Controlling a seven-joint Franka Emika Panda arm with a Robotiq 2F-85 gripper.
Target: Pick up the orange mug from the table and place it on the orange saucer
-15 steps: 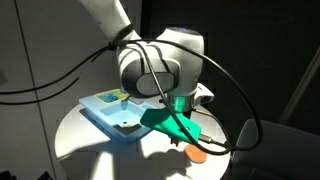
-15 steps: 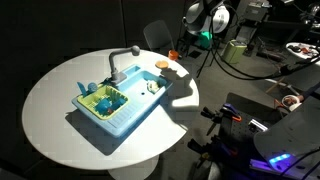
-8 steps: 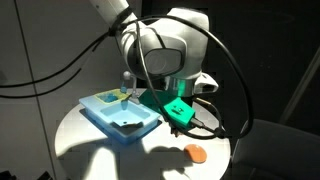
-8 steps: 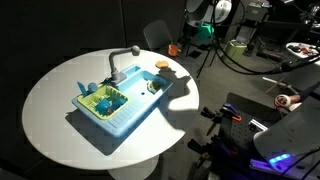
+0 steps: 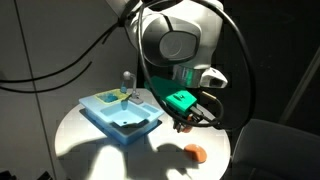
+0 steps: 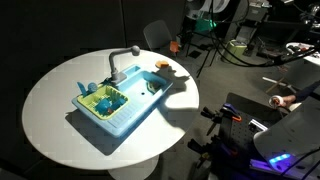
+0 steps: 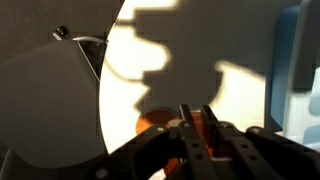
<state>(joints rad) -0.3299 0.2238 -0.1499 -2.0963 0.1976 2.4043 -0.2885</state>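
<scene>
My gripper [image 7: 195,128] is shut on the orange mug [image 7: 196,125], a sliver of orange between the two dark fingers. In both exterior views the mug [image 5: 181,125] [image 6: 174,46] hangs in the air above the round white table [image 5: 85,145] [image 6: 55,100]. The flat orange saucer [image 5: 194,152] lies on the table near its edge, below and a little to the side of the mug. It also shows in an exterior view [image 6: 163,65] and in the wrist view [image 7: 155,124], partly hidden behind the fingers.
A light-blue sink-like tray [image 5: 118,112] [image 6: 118,103] with a grey tap [image 6: 122,58] and small green and yellow items stands mid-table. Its blue edge [image 7: 305,60] shows in the wrist view. The table edge runs close to the saucer. Dark cables hang from the arm.
The gripper has risen from already well above the table to higher still, with the mug in it. The saucer and tray have not moved.
</scene>
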